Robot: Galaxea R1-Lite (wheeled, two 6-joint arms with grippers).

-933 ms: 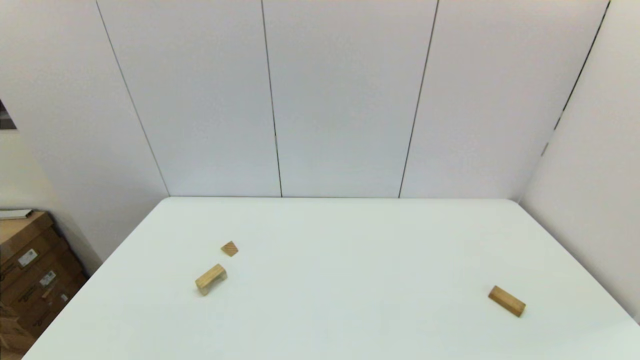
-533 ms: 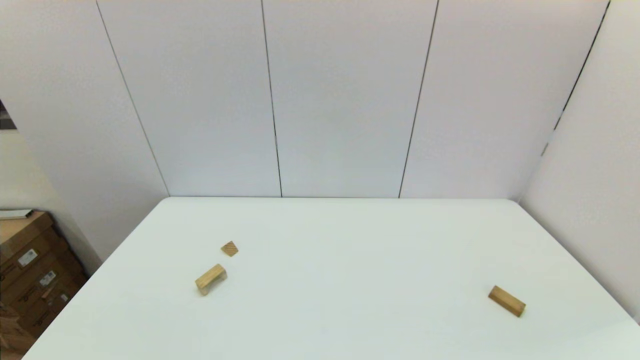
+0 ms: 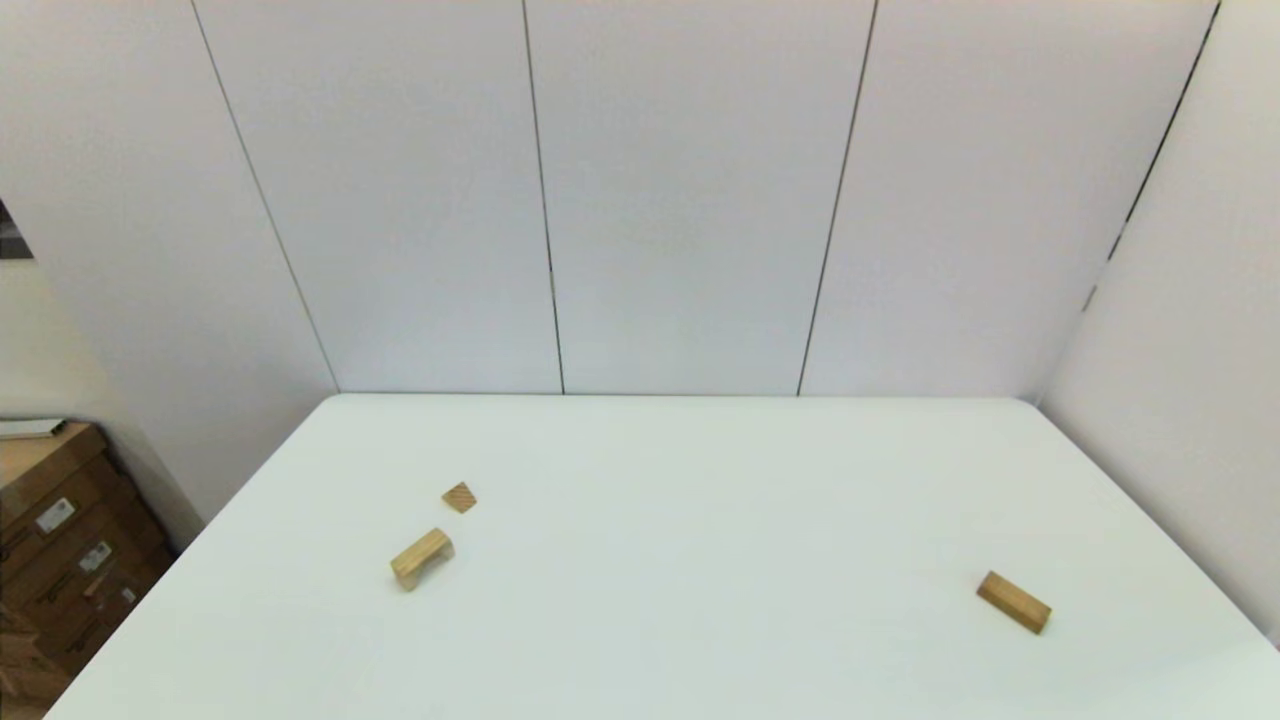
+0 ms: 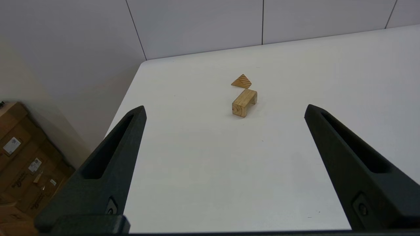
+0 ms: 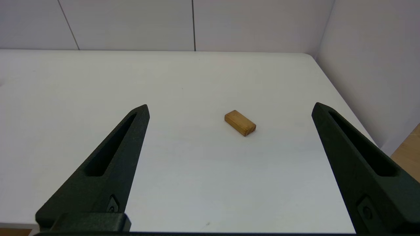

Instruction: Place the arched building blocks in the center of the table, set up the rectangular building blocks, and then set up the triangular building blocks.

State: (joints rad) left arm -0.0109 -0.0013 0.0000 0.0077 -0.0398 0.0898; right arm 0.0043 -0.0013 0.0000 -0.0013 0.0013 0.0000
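The arched block (image 3: 421,558) lies on the table (image 3: 660,560) in its left half, resting with its cut-out turned down toward the surface, one end grain face turned to the robot's side. Nothing touches it. Just beyond it, at about one o'clock from it in the head view, sits the triangular block (image 3: 459,497), striped grain up, a small gap between the two. In the left wrist view the same pair shows: arched block (image 4: 244,102) nearer, triangular block (image 4: 241,81) right behind it, close but apart.

Now across to three o'clock: the rectangular block (image 3: 1013,602) lies flat on a broad face, well apart from the other two, over toward the table's right edge and angled to that edge. The right wrist view has it (image 5: 240,123) lying alone on the white top.

The middle of the table holds none of the three blocks.

Now the arms. The left gripper (image 4: 224,109) hangs above the near left part of the table, fingers (image 4: 111,157) spread wide and holding nothing, the arched block well ahead of the tips. The right gripper (image 5: 229,108) is likewise wide apart and empty above the near right side, the rectangular block lying ahead between the lines of its fingers (image 5: 354,154). Neither arm shows in the head view.

Out at nine o'clock, off the table's left edge, cardboard boxes (image 3: 60,540) are stacked on the floor.
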